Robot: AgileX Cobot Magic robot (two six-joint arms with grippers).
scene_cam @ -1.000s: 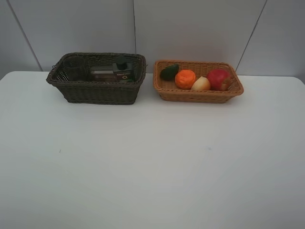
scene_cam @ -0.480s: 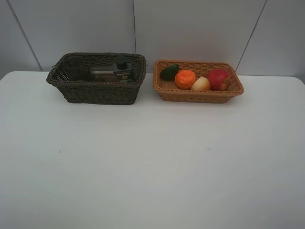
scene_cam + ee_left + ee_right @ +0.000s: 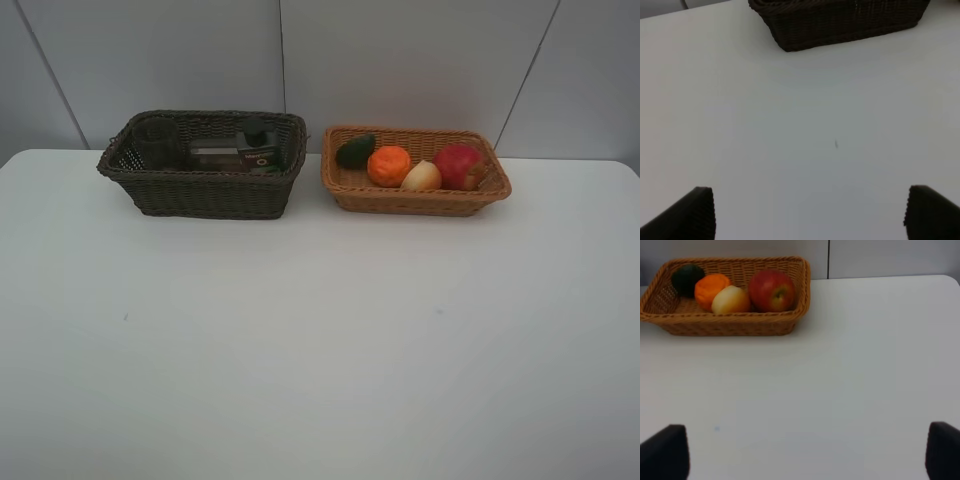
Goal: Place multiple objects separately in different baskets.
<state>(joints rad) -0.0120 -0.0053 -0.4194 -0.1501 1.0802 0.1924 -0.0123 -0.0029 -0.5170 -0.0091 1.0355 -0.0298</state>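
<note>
Left wrist view: fingers (image 3: 700, 212) spread wide and empty above bare bench (image 3: 805, 145), dark brown basket (image 3: 840, 22) well ahead. Right wrist view: fingers (image 3: 665, 452) likewise wide, holding nothing; tan basket (image 3: 730, 322) carries apple (image 3: 771, 290), peach (image 3: 731, 300), tangerine (image 3: 710, 286), avocado (image 3: 686, 277). Exterior view: neither arm shows, black bottle (image 3: 258, 152) and cup (image 3: 155, 143) sit in the dark basket, so sorting looks complete; best to keep both arms back.

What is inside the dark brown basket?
Inside the dark brown basket a black square bottle and a translucent cup are visible. The basket wall hides their lower parts, but a pale, flat item can also be seen between them.
</note>
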